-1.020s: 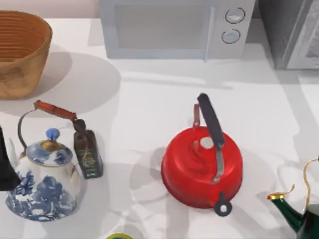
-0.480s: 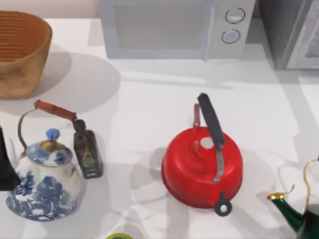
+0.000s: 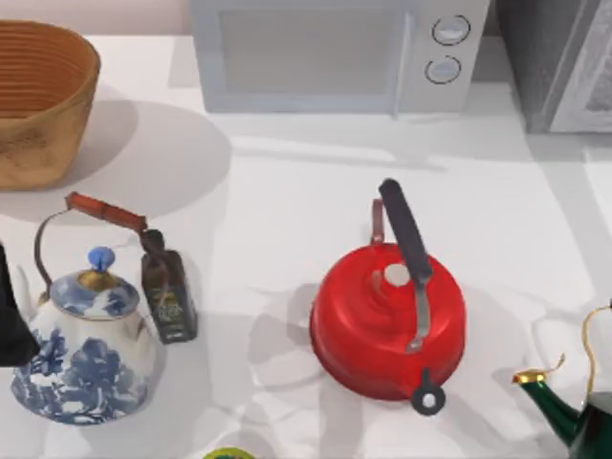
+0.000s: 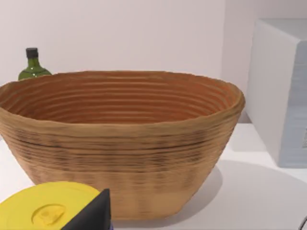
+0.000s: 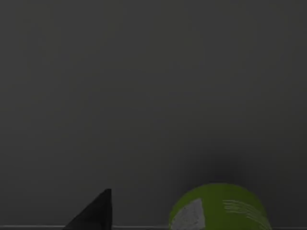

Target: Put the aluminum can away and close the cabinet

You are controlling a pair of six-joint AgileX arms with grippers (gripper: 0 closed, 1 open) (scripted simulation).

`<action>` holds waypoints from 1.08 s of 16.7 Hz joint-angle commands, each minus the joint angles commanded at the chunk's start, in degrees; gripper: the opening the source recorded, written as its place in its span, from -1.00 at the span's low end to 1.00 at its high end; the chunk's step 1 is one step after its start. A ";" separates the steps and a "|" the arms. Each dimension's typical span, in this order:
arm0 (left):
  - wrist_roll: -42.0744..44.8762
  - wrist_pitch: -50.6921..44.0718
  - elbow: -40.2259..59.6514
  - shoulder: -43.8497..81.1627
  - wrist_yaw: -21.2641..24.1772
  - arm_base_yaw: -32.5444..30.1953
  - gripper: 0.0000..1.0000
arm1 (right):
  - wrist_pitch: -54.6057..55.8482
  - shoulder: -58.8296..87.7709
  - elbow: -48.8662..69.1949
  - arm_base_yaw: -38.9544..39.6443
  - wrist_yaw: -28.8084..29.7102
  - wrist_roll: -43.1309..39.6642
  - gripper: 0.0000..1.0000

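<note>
R claw (image 5: 91,211) by green-topped aluminum can (image 5: 218,207), grip state can't tell; can not stowed, cabinet closing still to do.

The white worktop (image 3: 287,191) carried a wicker basket (image 3: 38,96) at its far left corner and a microwave (image 3: 335,53) along the far edge, with a grey appliance (image 3: 559,57) at the far right corner. Toward the left edge stood a blue-and-white teapot (image 3: 86,344), a dark glass bottle (image 3: 168,296) just beside it. A red kettle (image 3: 387,320) sat near the middle, and a green kettle (image 3: 579,416) at the near right corner.
</note>
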 joint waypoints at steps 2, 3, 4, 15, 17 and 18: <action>0.00 0.00 0.00 0.00 0.00 0.00 1.00 | 2.72 -8.91 -12.20 -0.37 -0.54 0.14 1.00; 0.00 0.00 0.00 0.00 0.00 0.00 1.00 | 4.21 -13.79 -19.12 -0.58 -0.82 0.18 1.00; 0.00 0.00 0.00 0.00 0.00 0.00 1.00 | 5.79 -18.91 -26.56 -0.82 -1.11 0.21 1.00; 0.00 0.00 0.00 0.00 0.00 0.00 1.00 | 24.85 -78.57 -108.67 -3.89 -4.24 -0.90 1.00; 0.00 0.00 0.00 0.00 0.00 0.00 1.00 | 27.73 -87.02 -117.93 -4.34 -4.69 -1.19 1.00; 0.00 0.00 0.00 0.00 0.00 0.00 1.00 | 28.99 -90.55 -121.71 -4.52 -4.89 -1.32 1.00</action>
